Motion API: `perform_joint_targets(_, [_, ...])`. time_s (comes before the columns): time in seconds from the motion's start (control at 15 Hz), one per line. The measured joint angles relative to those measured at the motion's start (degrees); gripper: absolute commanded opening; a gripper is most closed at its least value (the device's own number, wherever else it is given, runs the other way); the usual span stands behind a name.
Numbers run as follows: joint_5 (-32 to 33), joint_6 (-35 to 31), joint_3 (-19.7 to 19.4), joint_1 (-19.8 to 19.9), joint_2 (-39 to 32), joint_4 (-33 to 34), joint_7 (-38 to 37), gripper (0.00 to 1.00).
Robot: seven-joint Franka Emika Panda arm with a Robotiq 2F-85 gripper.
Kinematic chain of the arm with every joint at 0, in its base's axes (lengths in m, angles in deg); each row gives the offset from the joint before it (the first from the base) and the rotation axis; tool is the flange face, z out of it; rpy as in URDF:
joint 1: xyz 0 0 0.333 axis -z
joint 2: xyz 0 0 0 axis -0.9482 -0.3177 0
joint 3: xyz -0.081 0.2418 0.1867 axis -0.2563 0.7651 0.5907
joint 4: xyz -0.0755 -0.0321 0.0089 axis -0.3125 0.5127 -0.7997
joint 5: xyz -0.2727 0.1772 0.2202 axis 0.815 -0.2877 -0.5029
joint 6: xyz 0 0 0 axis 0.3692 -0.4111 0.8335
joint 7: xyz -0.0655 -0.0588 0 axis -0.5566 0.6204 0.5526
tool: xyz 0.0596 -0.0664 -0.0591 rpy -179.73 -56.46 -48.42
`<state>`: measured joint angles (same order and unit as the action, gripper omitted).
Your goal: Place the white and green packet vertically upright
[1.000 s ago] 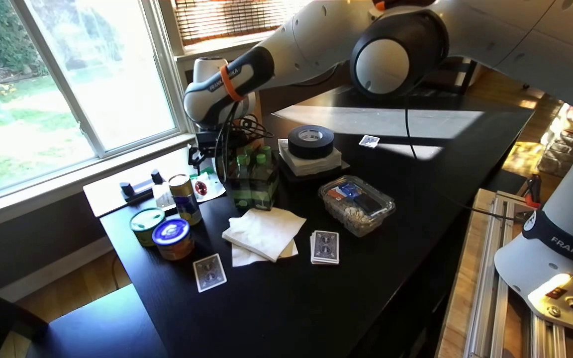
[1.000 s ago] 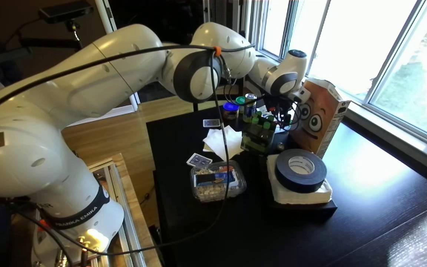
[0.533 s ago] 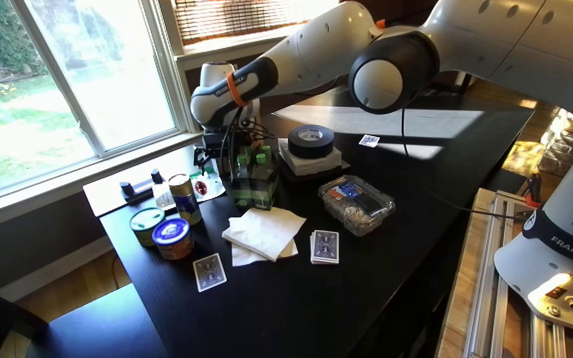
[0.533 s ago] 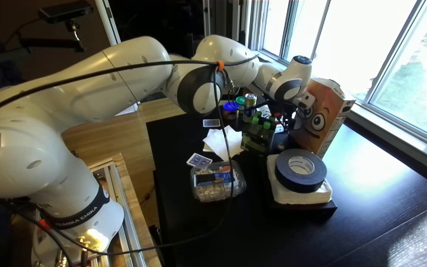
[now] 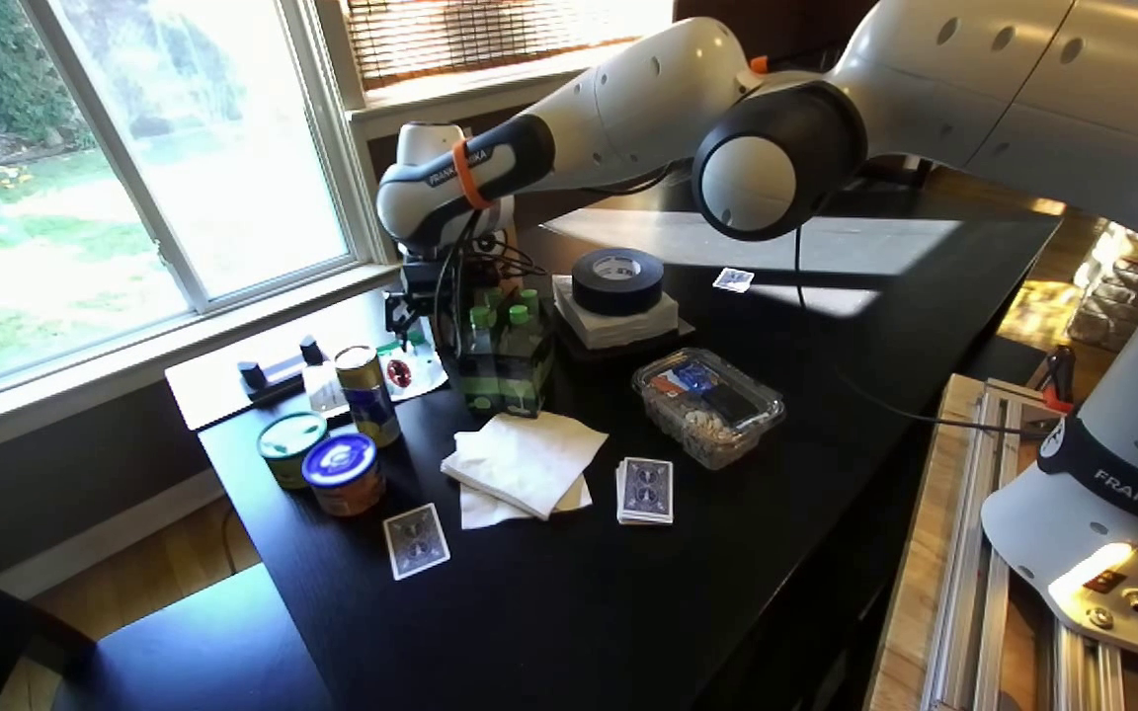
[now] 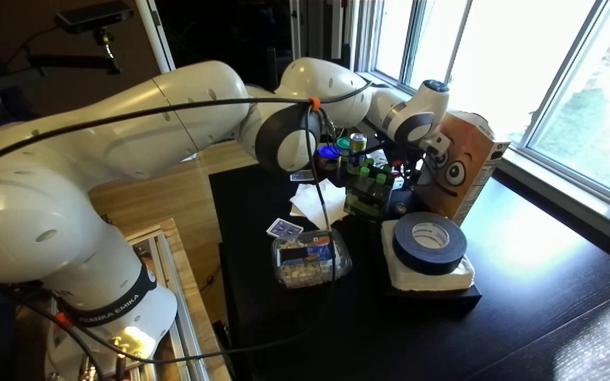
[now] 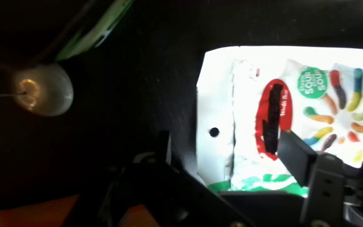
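The white and green packet [image 7: 247, 116] lies flat on the dark table, printed with gummy worms and a red oval, with green along its lower edge in the wrist view. It also shows in an exterior view [image 5: 421, 370] near the window-side table end. My gripper [image 7: 227, 143] is open above the packet's holed end. One finger [image 7: 296, 156] is over the printed face near the red oval; the opposite finger is beyond the packet's end edge. Nothing is between the fingers. In an exterior view the gripper [image 5: 403, 318] is partly hidden by cables.
A green bottle carrier [image 5: 505, 370] stands close beside the gripper. The brown box [image 6: 458, 169] with cartoon eyes stands on its far side. A tall can [image 5: 366, 395], two lidded tubs, napkins [image 5: 529, 464], a tape roll [image 5: 618, 281] and a clear container [image 5: 707, 405] are around.
The arm has sunk, and the gripper has moved slightly down and toward the bottle carrier, mostly in the first half second. The packet and other objects have not visibly moved.
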<state>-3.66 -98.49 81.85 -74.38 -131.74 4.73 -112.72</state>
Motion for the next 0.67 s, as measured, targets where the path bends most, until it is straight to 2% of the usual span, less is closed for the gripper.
perform_joint_targets(0.4, [-0.1, 1.3, 0.1, -1.9, 0.5, 4.0, -0.9, 1.00])
perform_joint_targets(0.67, [-0.1, 2.1, 0.2, -1.5, -2.1, 5.0, -0.5, 1.00])
